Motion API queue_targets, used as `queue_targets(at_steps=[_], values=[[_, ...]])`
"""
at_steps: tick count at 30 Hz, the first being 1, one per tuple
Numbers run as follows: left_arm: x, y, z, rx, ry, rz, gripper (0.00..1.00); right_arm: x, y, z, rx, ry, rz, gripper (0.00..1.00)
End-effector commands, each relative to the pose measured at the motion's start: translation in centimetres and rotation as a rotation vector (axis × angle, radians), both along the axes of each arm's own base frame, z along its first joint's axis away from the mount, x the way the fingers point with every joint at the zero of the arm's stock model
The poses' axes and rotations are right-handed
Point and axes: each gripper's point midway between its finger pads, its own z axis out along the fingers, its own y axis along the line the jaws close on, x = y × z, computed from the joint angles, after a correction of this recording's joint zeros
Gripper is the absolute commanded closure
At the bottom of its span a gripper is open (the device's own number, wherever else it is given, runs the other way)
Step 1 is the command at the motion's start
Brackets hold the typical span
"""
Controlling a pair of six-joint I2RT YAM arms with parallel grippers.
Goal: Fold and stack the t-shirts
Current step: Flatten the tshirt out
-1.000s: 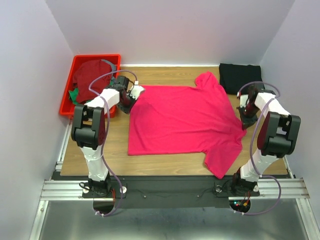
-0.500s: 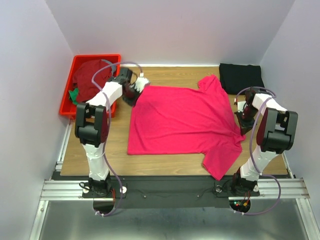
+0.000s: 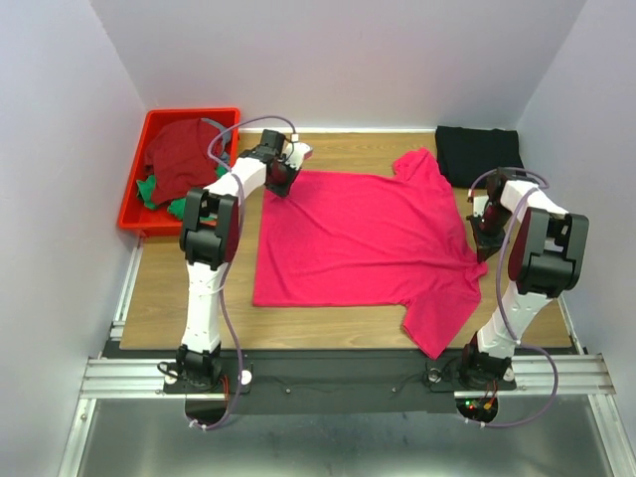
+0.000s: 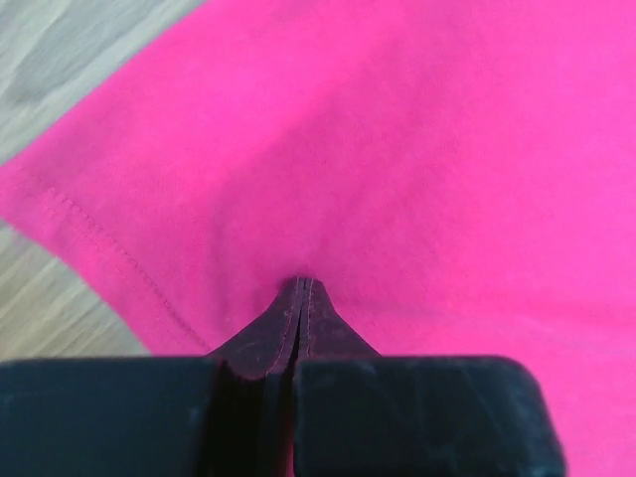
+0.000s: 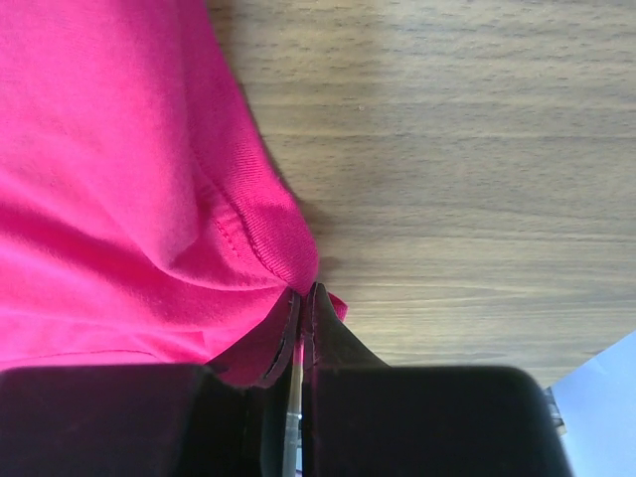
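Pink-red t-shirt [image 3: 363,238] flat, lying crosswise, hem left, sleeves right

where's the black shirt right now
In the top view the black t-shirt lies at the far right corner of the table, just beyond the pink t-shirt and the right gripper.

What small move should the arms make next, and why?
Probably open the right gripper to let go: the left gripper is shut on the far corner of the pink t-shirt, the right gripper on its right edge, and it lies flat, not yet folded.
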Motion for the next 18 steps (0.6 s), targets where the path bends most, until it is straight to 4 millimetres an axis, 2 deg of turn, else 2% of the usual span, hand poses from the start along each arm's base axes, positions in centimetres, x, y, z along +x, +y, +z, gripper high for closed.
queue_targets(at_steps=[1, 2, 3, 6, 7, 10, 11, 12, 14, 15, 18], values=[[-2.9, 5.0, -0.2, 0.131, 0.065, 0.083, 1.0, 1.2, -0.1, 0.5, -0.014, -0.038, -0.045, 0.99], [-3.4, 5.7, -0.4, 0.145, 0.072, 0.09, 1.0, 1.1, -0.1, 0.5, -0.021, -0.039, -0.053, 1.0], [-4.8, 7.2, -0.7, 0.169, 0.103, 0.104, 1.0, 1.1, -0.1, 0.6, -0.021, -0.042, -0.057, 0.99], [-7.4, 9.3, -1.7, 0.224, 0.151, 0.091, 1.0, 0.5, 0.7, 0.5, 0.018, -0.036, -0.055, 0.99], [-7.8, 9.5, -1.1, 0.227, 0.144, 0.082, 1.0, 0.1, 0.9, 0.4, 0.03, -0.026, -0.038, 1.0], [-9.0, 9.7, -1.2, 0.241, 0.155, 0.048, 1.0, -0.4, 2.4, 0.5, 0.124, -0.022, 0.01, 0.98], [-9.1, 9.5, -1.1, 0.23, 0.16, 0.03, 1.0, -0.1, 2.7, 0.9, 0.141, -0.034, 0.018, 0.85], [-9.0, 9.4, -1.1, 0.226, 0.158, 0.03, 1.0, 0.3, 2.9, 1.5, 0.155, -0.052, 0.024, 0.78], [-8.9, 9.0, -1.1, 0.214, 0.164, 0.019, 1.0, 1.9, 3.5, 2.8, 0.2, -0.119, 0.039, 0.65], [-8.6, 8.6, -0.9, 0.2, 0.161, 0.013, 1.0, 3.6, 3.5, 4.2, 0.205, -0.183, 0.049, 0.64], [-8.3, 7.8, -0.8, 0.189, 0.161, -0.008, 1.0, 6.9, 4.2, 6.1, 0.254, -0.283, 0.03, 0.66]])
